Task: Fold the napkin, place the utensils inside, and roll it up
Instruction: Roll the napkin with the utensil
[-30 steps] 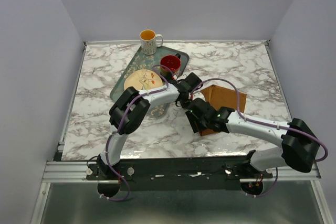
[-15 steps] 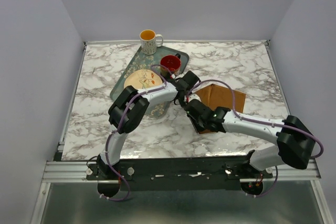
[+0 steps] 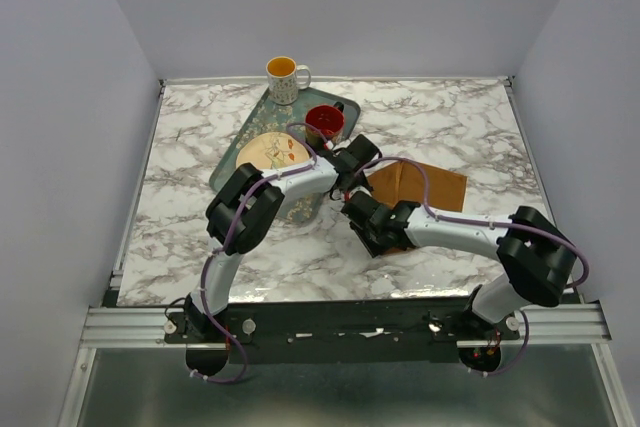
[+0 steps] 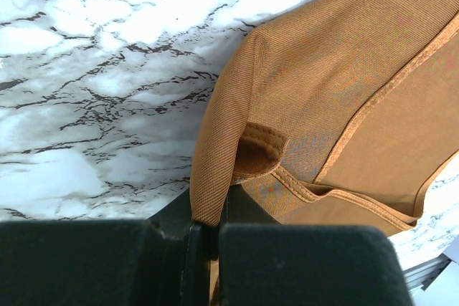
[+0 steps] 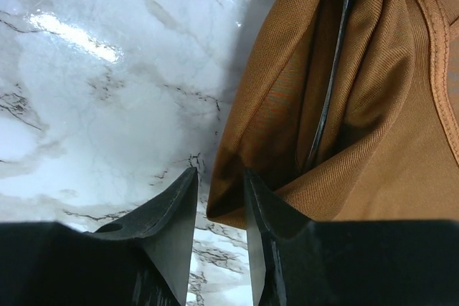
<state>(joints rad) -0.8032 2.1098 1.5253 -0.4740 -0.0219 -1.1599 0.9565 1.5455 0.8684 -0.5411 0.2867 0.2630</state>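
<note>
Reaching in from the lower left of the overhead view, the left arm (image 3: 296, 179) bent across to the middle. Its pincer (image 4: 209, 236) was clamped tight on a raised fold of the napkin (image 3: 425, 185). The right arm (image 3: 460, 235) stretched low and leftward from the lower right. Its pincer (image 5: 219, 193) stood narrowed with the napkin's folded corner in the gap, though I could not tell if it truly gripped. The rust-brown cloth lay right of centre on the white marbled surface (image 3: 190, 247), with pale walls around. Only the overhead view showed the green tray (image 3: 228, 159) and plate (image 3: 268, 152) at upper left. Only the right wrist view showed a thin silvery line (image 5: 331, 84) in a crease.
</note>
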